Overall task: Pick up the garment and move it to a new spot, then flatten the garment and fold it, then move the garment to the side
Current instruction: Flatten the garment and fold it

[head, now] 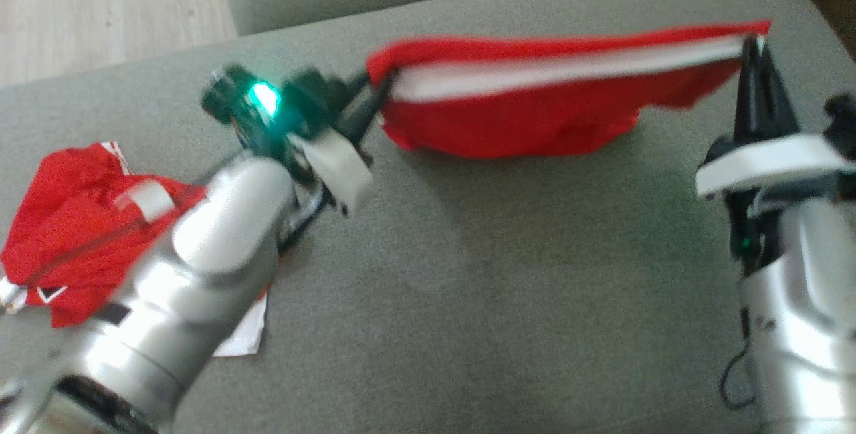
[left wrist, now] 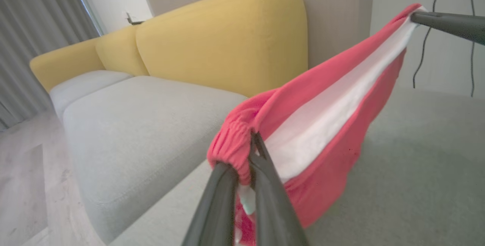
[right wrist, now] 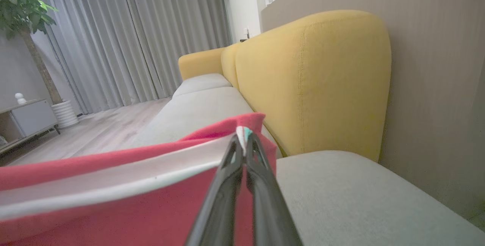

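A red garment (head: 528, 96) with a white band hangs stretched between my two grippers above the grey-green cushion (head: 468, 267). My left gripper (head: 382, 89) is shut on the garment's bunched left end (left wrist: 242, 143). My right gripper (head: 752, 43) is shut on the garment's right corner (right wrist: 246, 132). The cloth's lower edge sags down toward the cushion. In the left wrist view the right gripper's fingers (left wrist: 447, 24) hold the far corner at the upper right.
A second red and white garment (head: 73, 233) lies crumpled at the cushion's left edge, partly under my left forearm. Wooden floor (head: 100, 6) lies beyond the cushion at upper left. A yellow sofa backrest (right wrist: 314, 83) and grey seats (left wrist: 144, 124) stand behind.
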### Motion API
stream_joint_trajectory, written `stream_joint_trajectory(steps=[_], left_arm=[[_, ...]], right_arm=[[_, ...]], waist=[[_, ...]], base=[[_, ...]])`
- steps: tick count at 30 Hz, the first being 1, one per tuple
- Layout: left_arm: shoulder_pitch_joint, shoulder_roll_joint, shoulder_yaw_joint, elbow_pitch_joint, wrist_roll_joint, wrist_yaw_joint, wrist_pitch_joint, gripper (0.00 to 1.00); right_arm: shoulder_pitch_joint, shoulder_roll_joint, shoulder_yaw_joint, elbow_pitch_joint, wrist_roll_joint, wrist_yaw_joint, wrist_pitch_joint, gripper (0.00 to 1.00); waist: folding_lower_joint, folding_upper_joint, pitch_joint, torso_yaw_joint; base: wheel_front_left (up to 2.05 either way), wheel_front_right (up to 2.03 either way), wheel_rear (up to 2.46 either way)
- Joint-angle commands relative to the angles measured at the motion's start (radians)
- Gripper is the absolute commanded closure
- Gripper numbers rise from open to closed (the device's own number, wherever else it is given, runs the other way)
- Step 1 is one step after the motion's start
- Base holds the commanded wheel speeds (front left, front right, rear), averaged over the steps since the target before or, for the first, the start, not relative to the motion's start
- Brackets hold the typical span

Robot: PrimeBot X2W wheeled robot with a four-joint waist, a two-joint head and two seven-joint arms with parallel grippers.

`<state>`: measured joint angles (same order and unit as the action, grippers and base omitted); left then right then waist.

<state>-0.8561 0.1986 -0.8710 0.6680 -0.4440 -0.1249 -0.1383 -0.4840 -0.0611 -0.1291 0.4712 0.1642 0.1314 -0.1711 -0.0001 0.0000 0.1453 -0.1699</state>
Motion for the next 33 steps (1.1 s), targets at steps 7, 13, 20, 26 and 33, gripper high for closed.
stream_joint_trajectory(steps=[7, 13, 20, 26, 33], left_arm=[[-0.173, 0.102, 0.039, -0.113, -0.14, -0.005, 0.103, 1.0], [-0.216, 0.136, 0.091, -0.163, -0.196, 0.002, 0.098, 1.0], [-0.149, 0.183, 0.08, -0.276, -0.236, 0.016, 0.191, 1.0], [-0.182, 0.241, 0.11, -0.381, -0.262, 0.053, 0.288, 1.0], [-0.371, 0.221, 0.136, -0.268, -0.226, 0.051, 0.303, 1.0]], right_arm=[[-0.166, -0.078, 0.095, -0.096, 0.056, -0.001, 0.05, 1.0], [-0.212, -0.127, 0.132, -0.138, 0.073, -0.001, 0.068, 1.0], [-0.109, -0.144, 0.138, -0.228, 0.076, -0.001, 0.153, 1.0], [-0.133, -0.148, 0.101, -0.305, 0.05, -0.001, 0.22, 1.0], [-0.409, -0.151, 0.145, -0.165, 0.042, -0.001, 0.214, 1.0]], waist=[[0.0001, 0.0, -0.069, 0.012], [0.0001, 0.0, -0.101, 0.017], [0.0001, 0.0, -0.098, 0.027], [0.0001, 0.0, -0.01, 0.036], [0.0001, 0.0, 0.125, 0.016]], base=[[0.0, 0.0, 0.0], [0.0, 0.0, 0.0], [0.0, 0.0, 0.0], [0.0, 0.0, 0.0], [0.0, 0.0, 0.0]])
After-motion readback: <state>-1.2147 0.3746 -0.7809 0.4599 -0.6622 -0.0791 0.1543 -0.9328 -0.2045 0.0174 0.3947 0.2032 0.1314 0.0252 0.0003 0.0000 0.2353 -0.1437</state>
